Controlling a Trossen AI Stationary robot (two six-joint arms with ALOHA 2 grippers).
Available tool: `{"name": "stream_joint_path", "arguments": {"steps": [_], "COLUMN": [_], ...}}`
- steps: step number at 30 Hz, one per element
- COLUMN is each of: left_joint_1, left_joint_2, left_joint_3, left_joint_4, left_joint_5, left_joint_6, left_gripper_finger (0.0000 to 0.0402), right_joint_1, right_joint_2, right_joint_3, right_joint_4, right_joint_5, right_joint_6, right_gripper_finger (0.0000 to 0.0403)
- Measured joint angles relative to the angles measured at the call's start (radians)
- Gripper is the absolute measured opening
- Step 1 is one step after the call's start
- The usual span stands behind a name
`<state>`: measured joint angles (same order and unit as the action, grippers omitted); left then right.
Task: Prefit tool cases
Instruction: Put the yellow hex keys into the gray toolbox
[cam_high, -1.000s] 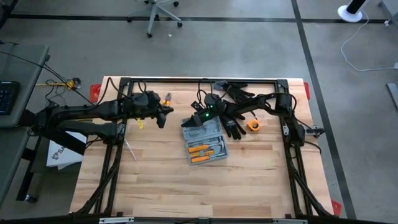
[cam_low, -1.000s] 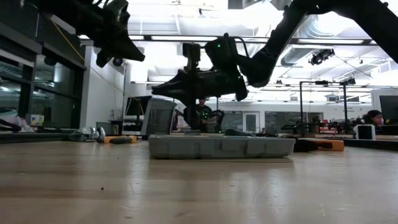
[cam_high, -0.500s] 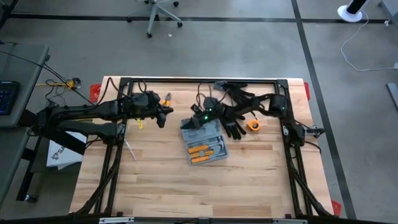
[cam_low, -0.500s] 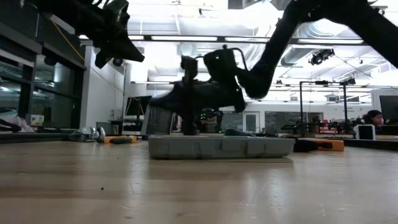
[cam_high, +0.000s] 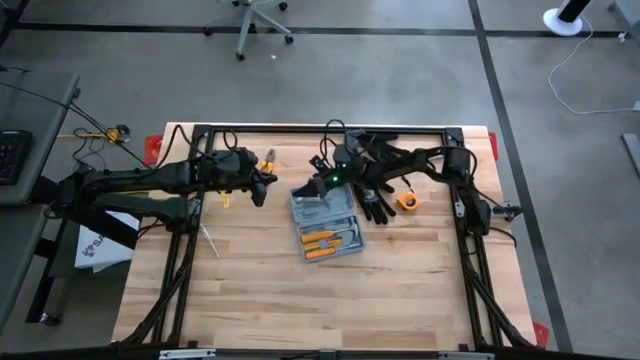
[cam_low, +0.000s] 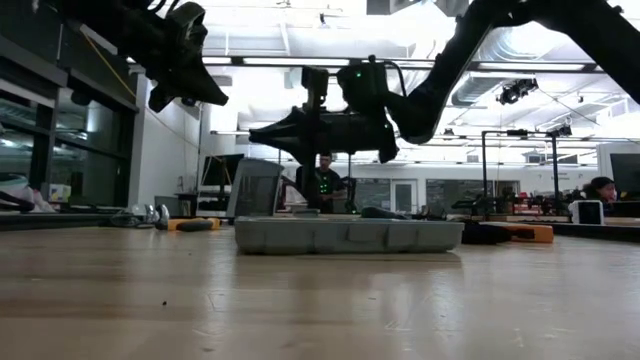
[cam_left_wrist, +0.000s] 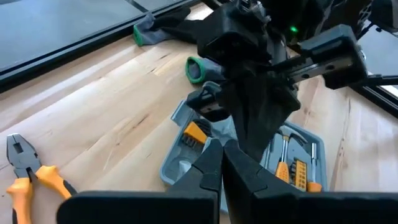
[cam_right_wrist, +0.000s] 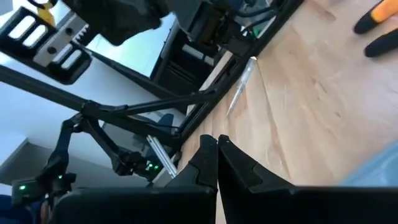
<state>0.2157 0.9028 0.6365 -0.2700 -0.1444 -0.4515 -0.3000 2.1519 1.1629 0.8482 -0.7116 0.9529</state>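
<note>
While closed, right pincer (cam_high: 299, 189) above tool case (cam_high: 327, 225)

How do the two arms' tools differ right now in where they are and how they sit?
The right tool hangs over the far end of the open case; the left tool waits off to the case's side, over bare table. In the low view the right tool lies level, the left tool tilts down. Both are shut, empty and above the table.

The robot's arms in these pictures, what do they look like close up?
Both are dark, slim, jointed arms with black cables looped along them. The right gripper tapers to two pointed black fingers, pressed together, and a small green light glows on its wrist. The left gripper is equally black and pointed, with fingers also closed.
</note>
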Motion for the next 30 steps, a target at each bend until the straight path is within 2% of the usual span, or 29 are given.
{"name": "stream_joint_path", "arguments": {"steps": [7,12,16,20,30], "left_joint_1": [0.0,0.0,0.0,0.0,0.0], "left_joint_2": [0.0,0.0,0.001,0.006,0.011], "left_joint_3": [0.0,0.0,0.0,-0.001,-0.001], "left_joint_4": [0.0,0.0,-0.001,-0.003,-0.005], "left_joint_5": [0.0,0.0,-0.001,-0.005,-0.012], "left_joint_6": [-0.001,-0.002,-0.009,-0.008,-0.009], "left_gripper_finger": [0.0,0.0,0.0,0.0,0.0], "right_joint_1": [0.014,0.009,0.011,0.018,0.01], "right_joint_2": [-0.002,-0.001,0.086,0.15,0.028], "right_joint_3": [0.006,0.052,0.081,0.078,0.065], "right_joint_4": [0.057,-0.069,-0.103,-0.022,-0.069], "right_joint_5": [0.002,0.032,0.047,-0.033,-0.043], "right_joint_6": [0.012,-0.094,-0.116,-0.044,-0.077], "right_gripper_finger": [0.0,0.0,0.0,0.0,0.0]}}
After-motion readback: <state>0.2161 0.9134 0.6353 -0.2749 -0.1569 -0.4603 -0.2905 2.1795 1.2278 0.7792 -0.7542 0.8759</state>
